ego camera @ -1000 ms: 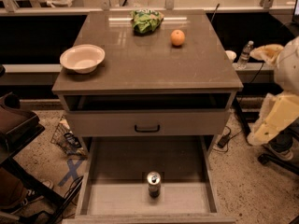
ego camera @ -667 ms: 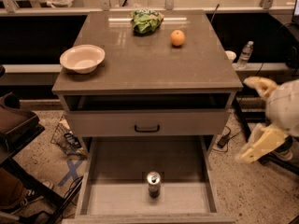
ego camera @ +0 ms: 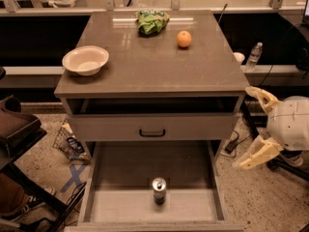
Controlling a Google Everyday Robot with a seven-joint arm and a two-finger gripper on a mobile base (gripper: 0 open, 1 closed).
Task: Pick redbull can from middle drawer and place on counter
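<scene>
- While the slim silver redbull can (ego camera: 159, 190) stands upright in the shallow grey-brown middle drawer (ego camera: 120, 170), the gripper (ego camera: 243, 128) hangs well apart.
- Beige fingers (ego camera: 256, 153): spread wide, empty.

The hand (ego camera: 243, 128) hangs at the right edge of view, low and off to the side. Its rounded white wrist (ego camera: 289, 123) sits behind it. Two beige fingers (ego camera: 255, 154) splay wide apart, pointing left, one high, one low.
</scene>
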